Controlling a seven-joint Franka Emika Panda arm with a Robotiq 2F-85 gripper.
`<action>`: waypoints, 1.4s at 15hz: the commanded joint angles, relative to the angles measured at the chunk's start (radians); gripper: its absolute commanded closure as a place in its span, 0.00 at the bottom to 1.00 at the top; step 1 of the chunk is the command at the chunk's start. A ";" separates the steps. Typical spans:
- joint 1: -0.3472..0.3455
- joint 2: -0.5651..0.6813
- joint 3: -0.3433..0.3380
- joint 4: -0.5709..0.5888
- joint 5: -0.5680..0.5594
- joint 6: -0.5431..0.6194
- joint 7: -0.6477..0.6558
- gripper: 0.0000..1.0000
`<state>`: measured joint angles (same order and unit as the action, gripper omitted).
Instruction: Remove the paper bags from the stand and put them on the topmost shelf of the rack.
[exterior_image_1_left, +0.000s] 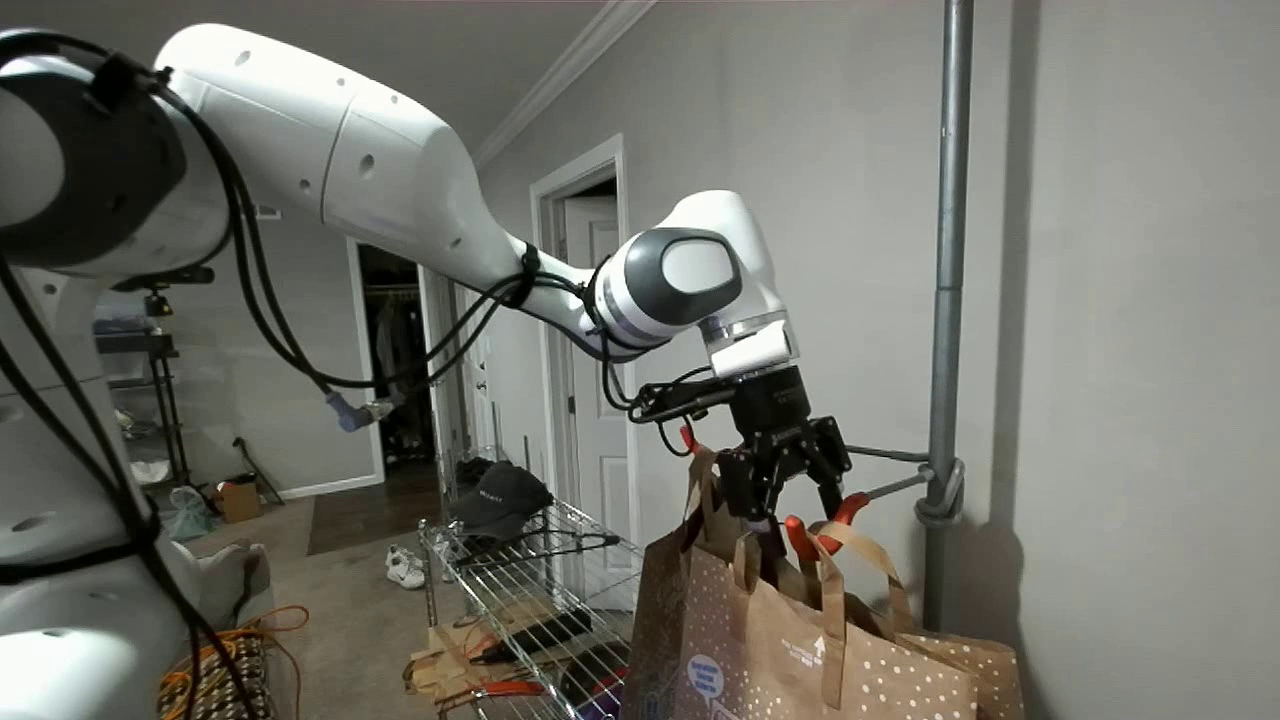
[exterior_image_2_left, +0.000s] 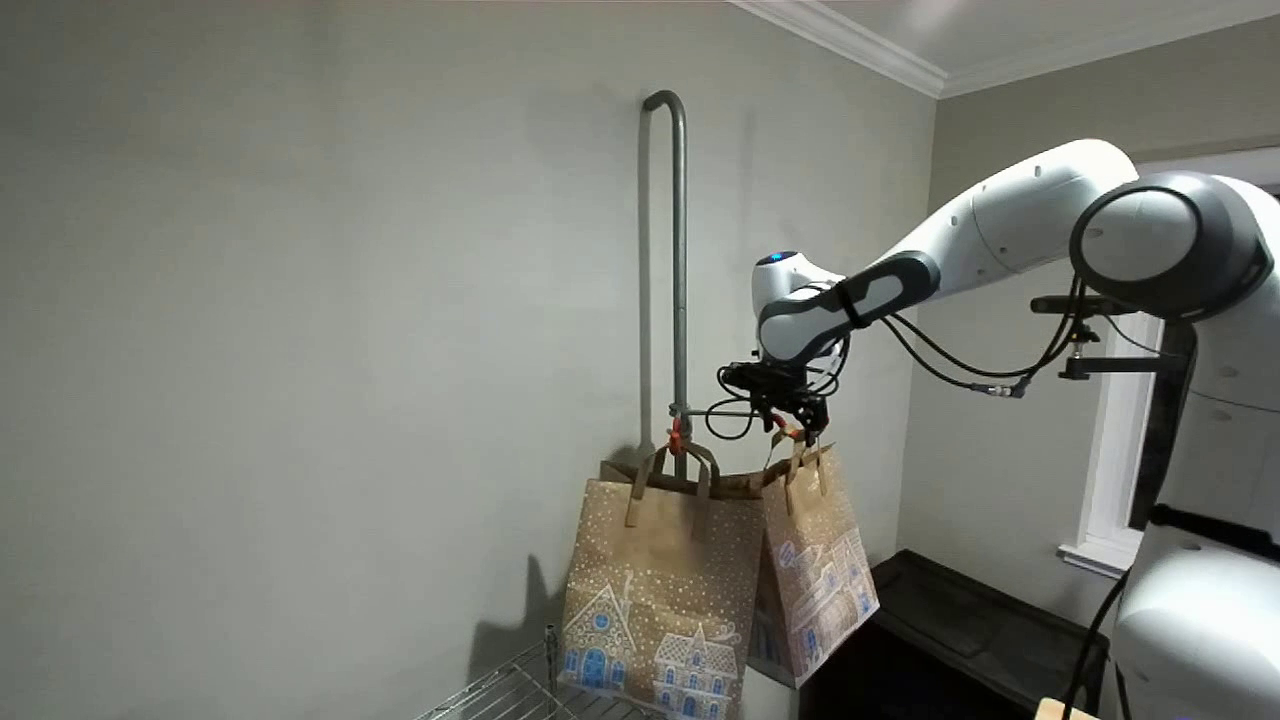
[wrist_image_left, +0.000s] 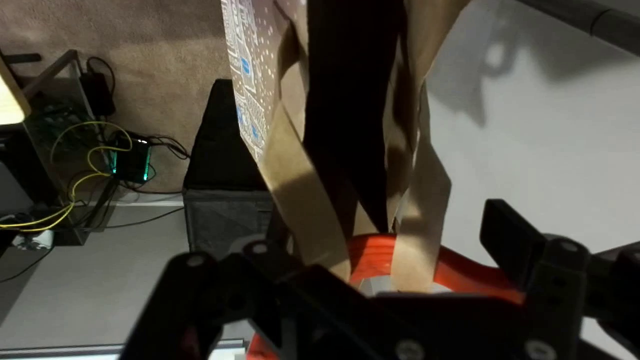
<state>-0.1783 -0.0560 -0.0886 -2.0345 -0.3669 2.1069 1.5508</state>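
Observation:
Two brown speckled paper bags, one facing the camera (exterior_image_2_left: 650, 590) and one tilted beside it (exterior_image_2_left: 820, 570), hang from the stand's grey pole (exterior_image_2_left: 680, 250). My gripper (exterior_image_1_left: 800, 517) reaches down to the tilted bag's orange-red hook (exterior_image_1_left: 850, 508). In the wrist view the open gripper (wrist_image_left: 395, 255) has flat paper handles (wrist_image_left: 417, 235) looped over that hook between its fingers. Its right finger is clear of them; whether its left finger touches the other strap I cannot tell. Bags partly cover the chrome rack; its topmost shelf (exterior_image_1_left: 530, 590) stands low, beside the bags.
On the shelf lies a dark cap (exterior_image_1_left: 500, 500) with a black hanger (exterior_image_1_left: 580, 543). Below are cardboard pieces (exterior_image_1_left: 440, 655). A wall runs close behind the pole. A dark box (exterior_image_2_left: 990, 610) stands low near the robot base. Cables (exterior_image_1_left: 400, 375) hang under the arm.

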 joint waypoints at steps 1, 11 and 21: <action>0.009 -0.015 -0.012 -0.021 -0.020 0.011 0.002 0.31; 0.011 -0.025 -0.012 -0.011 -0.018 -0.013 0.005 0.95; 0.002 -0.127 0.000 -0.013 -0.091 -0.202 0.000 0.97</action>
<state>-0.1753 -0.1307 -0.0919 -2.0325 -0.4160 1.9697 1.5508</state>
